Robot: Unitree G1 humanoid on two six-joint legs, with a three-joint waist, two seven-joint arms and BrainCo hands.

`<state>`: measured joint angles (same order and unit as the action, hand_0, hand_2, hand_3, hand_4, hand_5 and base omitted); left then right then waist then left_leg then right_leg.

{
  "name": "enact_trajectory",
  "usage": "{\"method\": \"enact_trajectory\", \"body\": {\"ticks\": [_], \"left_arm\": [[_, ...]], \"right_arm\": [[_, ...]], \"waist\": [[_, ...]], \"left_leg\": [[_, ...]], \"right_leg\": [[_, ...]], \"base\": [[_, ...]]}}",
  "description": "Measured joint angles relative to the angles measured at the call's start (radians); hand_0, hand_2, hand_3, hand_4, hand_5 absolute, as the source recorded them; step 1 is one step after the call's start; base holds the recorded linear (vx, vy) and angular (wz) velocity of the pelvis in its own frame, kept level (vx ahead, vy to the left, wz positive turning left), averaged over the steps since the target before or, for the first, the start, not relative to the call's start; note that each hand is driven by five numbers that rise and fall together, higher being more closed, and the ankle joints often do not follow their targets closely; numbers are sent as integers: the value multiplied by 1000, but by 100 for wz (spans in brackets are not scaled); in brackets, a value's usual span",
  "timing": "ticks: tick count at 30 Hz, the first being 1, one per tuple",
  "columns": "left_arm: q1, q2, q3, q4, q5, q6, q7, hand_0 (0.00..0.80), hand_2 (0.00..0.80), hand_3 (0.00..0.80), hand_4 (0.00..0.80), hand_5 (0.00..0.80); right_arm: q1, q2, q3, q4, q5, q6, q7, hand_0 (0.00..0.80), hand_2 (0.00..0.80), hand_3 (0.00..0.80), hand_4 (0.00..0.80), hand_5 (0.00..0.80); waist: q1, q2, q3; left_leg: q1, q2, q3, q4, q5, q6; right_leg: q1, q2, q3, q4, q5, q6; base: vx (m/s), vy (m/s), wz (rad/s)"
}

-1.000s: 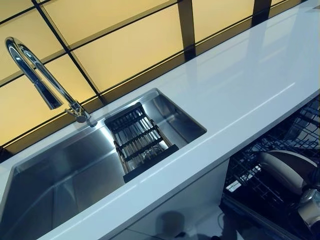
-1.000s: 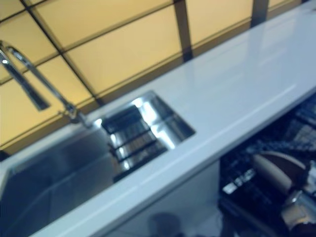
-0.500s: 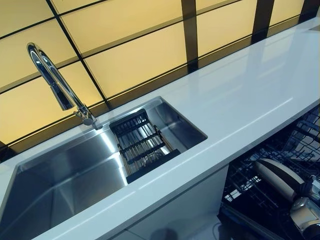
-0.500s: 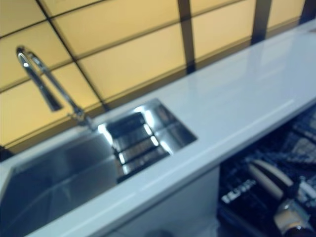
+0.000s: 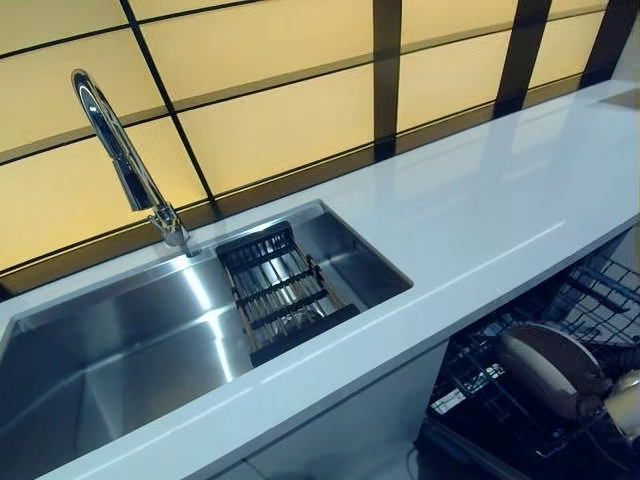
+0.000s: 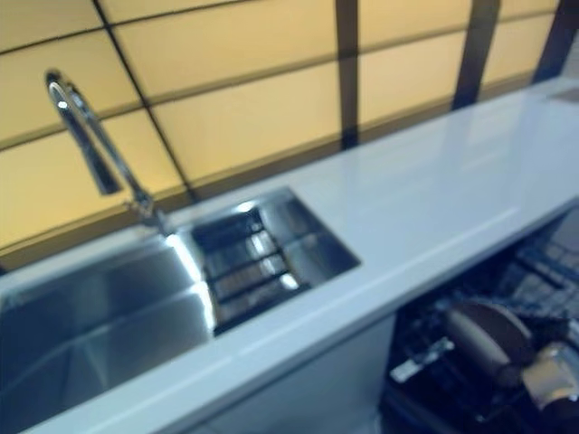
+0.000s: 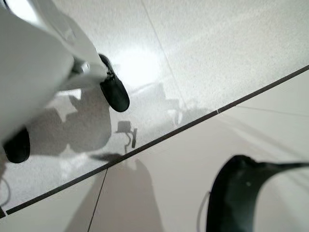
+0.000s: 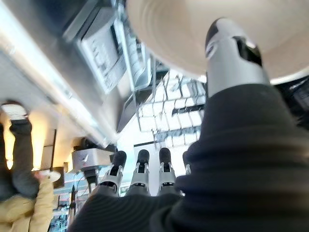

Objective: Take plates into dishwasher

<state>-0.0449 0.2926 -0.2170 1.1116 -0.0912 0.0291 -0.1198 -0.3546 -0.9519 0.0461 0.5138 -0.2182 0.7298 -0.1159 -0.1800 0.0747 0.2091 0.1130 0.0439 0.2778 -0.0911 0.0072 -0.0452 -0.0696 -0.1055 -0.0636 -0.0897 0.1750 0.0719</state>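
A beige plate (image 5: 548,368) stands tilted on edge in the black wire dishwasher rack (image 5: 480,375), below the counter at the lower right. My right hand (image 5: 627,402) is just right of the plate. In the right wrist view its thumb (image 8: 231,53) lies against the plate's face (image 8: 169,34), while its fingers (image 8: 140,166) are straight and apart from the plate. My left hand (image 7: 114,93) hangs over the pale tiled floor with relaxed fingers and holds nothing.
A white counter (image 5: 480,210) runs across the view, with a steel sink (image 5: 150,340), a black drainer basket (image 5: 280,295) in it and a chrome tap (image 5: 120,160). Yellow wall panels stand behind. A person stands at the far edge of the right wrist view (image 8: 19,159).
The whole picture has shifted and levelled, so the camera moved. The plate and my right hand stay at the rack; the hand has risen a little and its fingers have opened.
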Motion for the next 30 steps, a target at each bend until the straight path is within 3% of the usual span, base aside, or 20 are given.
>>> {"method": "enact_trajectory", "body": {"ticks": [7, 15, 22, 27, 28, 29, 30], "left_arm": [[-26, 20, 5, 23, 0, 47, 39, 0, 0, 0, 0, 0], [-40, 49, 6, 66, 2, 108, 84, 0, 0, 0, 0, 0], [-40, 53, 14, 88, 2, 117, 85, 0, 0, 0, 0, 0], [-40, 55, 52, 119, 0, 133, 112, 0, 0, 0, 0, 0], [-38, 57, 52, 130, 0, 134, 121, 0, 0, 0, 0, 0], [-32, 57, 48, 144, -2, 135, 132, 0, 0, 0, 0, 0], [-30, 55, 47, 150, -2, 137, 138, 0, 0, 0, 0, 0]], "right_arm": [[-65, -78, 1, 17, -97, 23, 184, 0, 0, 0, 0, 0], [-83, -167, 0, 18, -115, 17, 252, 0, 0, 0, 0, 0], [-104, -168, 1, 25, -114, 9, 273, 0, 0, 0, 0, 0], [-167, -183, 4, 136, -114, -23, 272, 0, 0, 0, 0, 0], [-190, -195, 26, 170, -114, -27, 273, 0, 0, 0, 0, 0], [-244, -207, 66, 203, -114, -37, 273, 0, 0, 0, 0, 0], [-275, -210, 82, 214, -113, -49, 271, 0, 0, 0, 0, 0]], "waist": [[0, -75, -41], [-5, -137, -93], [2, -145, -111], [5, -143, -115], [12, -148, -112], [53, -156, -109], [77, -163, -106]], "left_leg": [[31, 0, 17, 0, -4, -4], [34, 3, 25, 0, -6, -7], [37, 3, 27, 0, -7, -8], [42, 5, 22, 11, -10, -12], [30, -9, -39, 56, -29, -14], [4, -25, -180, 128, -77, 14], [-13, -37, -246, 150, -100, 36]], "right_leg": [[21, 4, 17, 1, 1, 0], [22, 10, 30, 1, 1, 0], [28, 10, 33, 1, 2, 1], [29, 14, 34, 3, -1, -2], [25, 19, 66, 10, -2, -7], [5, 27, 136, 23, 9, -14], [-7, 29, 174, 24, 18, -12]], "base": [[-15, 65, -7], [-15, 18, -3], [-20, 23, 0], [-35, 73, 0], [-163, 121, -66], [-198, 140, -105], [-174, 122, -147]]}}
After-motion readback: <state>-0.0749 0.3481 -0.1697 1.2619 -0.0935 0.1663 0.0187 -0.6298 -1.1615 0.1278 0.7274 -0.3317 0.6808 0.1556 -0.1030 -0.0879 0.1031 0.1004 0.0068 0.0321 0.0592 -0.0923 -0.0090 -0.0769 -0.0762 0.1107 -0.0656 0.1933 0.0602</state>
